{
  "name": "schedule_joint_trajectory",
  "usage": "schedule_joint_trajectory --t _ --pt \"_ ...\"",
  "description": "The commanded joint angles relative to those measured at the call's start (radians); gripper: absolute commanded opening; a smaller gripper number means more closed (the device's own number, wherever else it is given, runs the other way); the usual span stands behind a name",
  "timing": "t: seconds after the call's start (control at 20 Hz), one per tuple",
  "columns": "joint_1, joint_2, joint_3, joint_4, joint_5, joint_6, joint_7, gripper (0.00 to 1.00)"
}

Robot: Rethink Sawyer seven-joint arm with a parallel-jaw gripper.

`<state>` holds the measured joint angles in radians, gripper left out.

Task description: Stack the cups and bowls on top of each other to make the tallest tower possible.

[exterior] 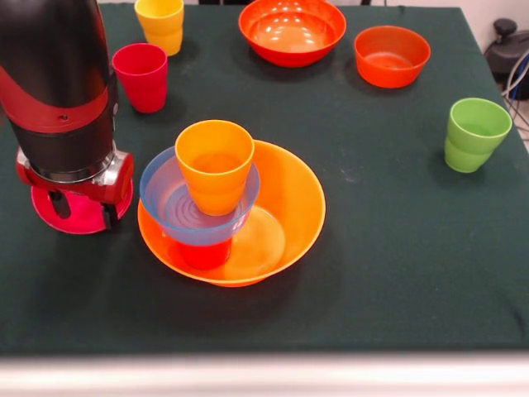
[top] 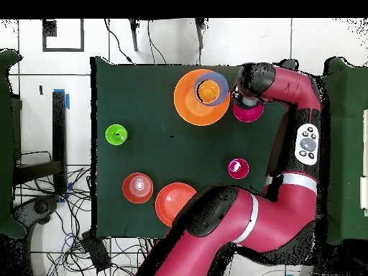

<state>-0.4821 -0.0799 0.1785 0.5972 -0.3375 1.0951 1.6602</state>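
Three pieces make up the tower [exterior: 216, 203] at the centre-left of the front view: a red-orange cup [exterior: 205, 252] stands upside down inside the wide orange bowl [exterior: 285, 207], a light blue bowl [exterior: 169, 207] sits on that cup, and an orange cup [exterior: 214, 165] stands upright in the blue bowl. The stack sits toward the left side of the orange bowl, not at its middle.

The gripper [exterior: 78, 203] hangs at the left of the frame, just beside the tower, over a magenta bowl [exterior: 58, 217] on the green desk [exterior: 397, 248]. Its dark tips reach down onto or into that bowl, and the jaws are wide open.

Along the top of the front view stand a crimson cup [exterior: 141, 76] and, behind it, a yellow cup [exterior: 160, 23]. To their right lie a large red-orange bowl [exterior: 292, 31] and a smaller orange-red bowl [exterior: 392, 55]. A green cup [exterior: 474, 134] stands alone at the right.

Seen from overhead, the tower [top: 203, 95] is at the upper middle, the magenta bowl [top: 248, 112] just right of it under the arm's end, the green cup [top: 116, 134] at the left, and the crimson cup [top: 238, 168] at centre right.
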Motion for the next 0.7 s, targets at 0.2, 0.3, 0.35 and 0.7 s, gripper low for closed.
schedule_joint_trajectory --t 0.2,0.3,0.35,0.7 --pt "0.023 0.022 0.109 -0.103 -0.047 0.074 -0.34 1.0" --pt "0.029 0.013 0.106 -0.109 -0.044 0.094 -0.334 1.0" --pt "0.03 0.009 0.105 -0.107 -0.04 0.098 -0.332 1.0" --pt "0.041 0.001 0.095 -0.116 -0.033 0.121 -0.318 1.0"
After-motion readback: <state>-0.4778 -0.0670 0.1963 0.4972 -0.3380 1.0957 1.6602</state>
